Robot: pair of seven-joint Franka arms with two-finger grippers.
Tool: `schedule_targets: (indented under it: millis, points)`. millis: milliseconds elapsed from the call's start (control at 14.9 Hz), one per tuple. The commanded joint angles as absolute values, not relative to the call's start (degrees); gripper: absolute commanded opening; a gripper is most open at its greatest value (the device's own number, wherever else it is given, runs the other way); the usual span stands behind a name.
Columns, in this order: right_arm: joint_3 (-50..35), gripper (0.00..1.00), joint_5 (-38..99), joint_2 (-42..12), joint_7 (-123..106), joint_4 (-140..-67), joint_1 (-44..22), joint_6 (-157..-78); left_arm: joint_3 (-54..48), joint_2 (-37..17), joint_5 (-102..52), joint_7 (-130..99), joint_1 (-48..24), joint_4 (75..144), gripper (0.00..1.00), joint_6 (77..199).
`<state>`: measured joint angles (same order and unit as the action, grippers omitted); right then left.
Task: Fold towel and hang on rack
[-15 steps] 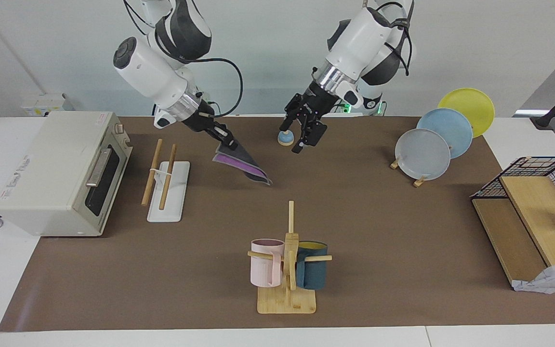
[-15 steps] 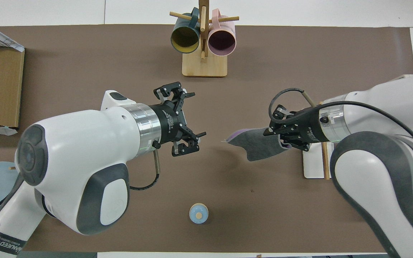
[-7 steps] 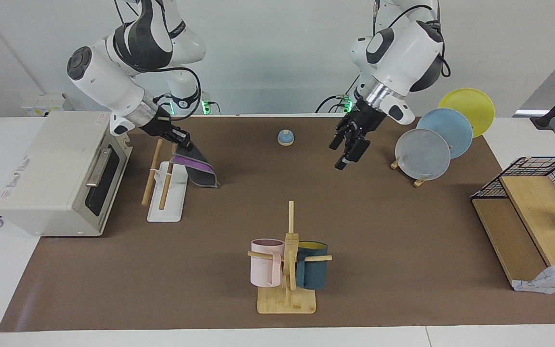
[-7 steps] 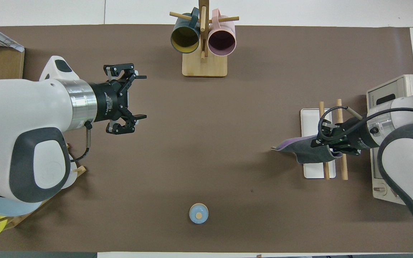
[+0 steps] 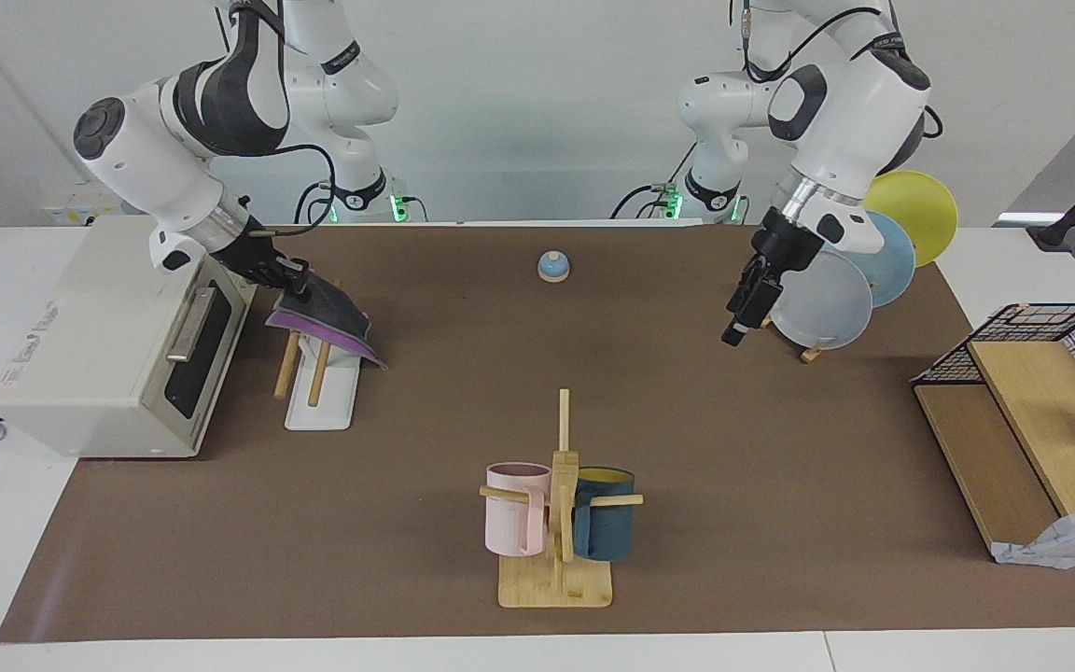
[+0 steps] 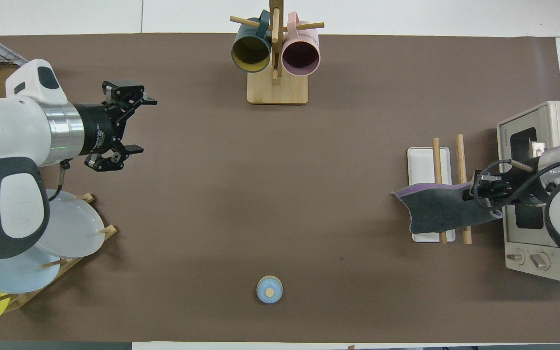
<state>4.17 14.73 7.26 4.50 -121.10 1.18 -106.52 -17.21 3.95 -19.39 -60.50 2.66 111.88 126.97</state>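
Facing view
Towel: folded, grey over purple, clamped in the right gripper, held above the rack.
Left gripper: raised beside the plates, fingers apart.

Overhead view
Towel edge: purple rim seen across both rods.
Mugs: interiors seen empty.

the towel, folded with dark grey face up and a purple edge showing, hangs from the right gripper above the rack's two wooden rods. the rack, white-based, lies at the mat's 9 o'clock in the facing view.
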Motion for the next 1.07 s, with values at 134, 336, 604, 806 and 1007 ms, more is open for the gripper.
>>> schedule_targets:
  millis: [134, 336, 604, 806, 1007]
  points:
    - [3.4, 0.0, 7.5, 7.5, -6.0, -121.7, 1.5, -109.8, -12.9, 4.8, -12.0, -40.0, 3.9, 110.5, 1.0, 118.1]
    - [3.5, 0.0, 4.6, 7.3, -11.4, -121.6, 1.7, -111.7, -9.5, 4.5, -6.1, -26.5, 2.3, 107.0, 1.0, 109.5]
    - [3.5, 0.0, 1.4, 7.6, -12.9, -122.2, 2.1, -111.4, -7.6, 2.5, -2.3, -13.6, 1.1, 98.8, 1.0, 95.3]
    - [3.5, 0.0, 1.4, 7.8, -13.4, -122.5, 2.5, -111.3, -4.9, 2.2, 0.2, -5.9, -1.3, 93.4, 1.0, 86.8]
    - [3.5, 0.0, 1.4, 8.1, -13.4, -123.2, 2.5, -110.6, -3.8, 2.3, 1.0, -1.7, -2.5, 91.6, 1.0, 82.5]
